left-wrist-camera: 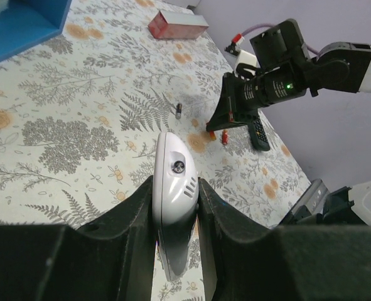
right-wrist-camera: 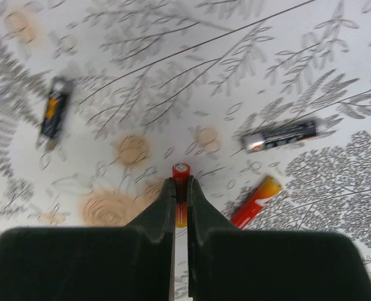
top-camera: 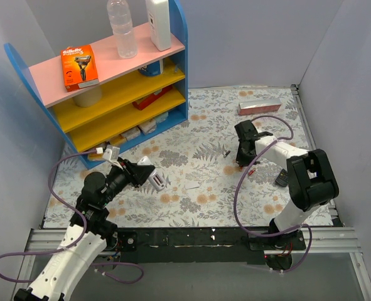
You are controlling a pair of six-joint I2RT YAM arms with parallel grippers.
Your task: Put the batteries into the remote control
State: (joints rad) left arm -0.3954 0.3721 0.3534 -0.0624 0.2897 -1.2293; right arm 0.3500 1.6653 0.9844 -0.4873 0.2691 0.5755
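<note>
Lying flat: fern-print cloth (top-camera: 172, 157), batteries (right-wrist-camera: 279, 135) on it | grey walls (top-camera: 248, 37) | shelf (top-camera: 129, 88) rear-left

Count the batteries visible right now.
4: red battery in the right pincer; loose red battery beside it; black battery beyond that; second black battery opposite. More may be hidden.

From my remote console: the tablecloth (top-camera: 191, 194) is white, printed with grey ferns and orange blossoms. The shelf (top-camera: 50, 84) has blue sides, a pink top board and yellow boards below; the razor pack (top-camera: 80, 65) on it is bright orange. The remote (left-wrist-camera: 172, 188) is glossy white in my black left gripper (left-wrist-camera: 176, 182). My black right gripper (right-wrist-camera: 181, 183) pinches a red battery (right-wrist-camera: 181, 170) shading to yellow. A second cell (right-wrist-camera: 255, 200) is also red and yellow. Another cell (right-wrist-camera: 280, 135) is black with silver ends. The cables (top-camera: 235, 200) are purple.
</note>
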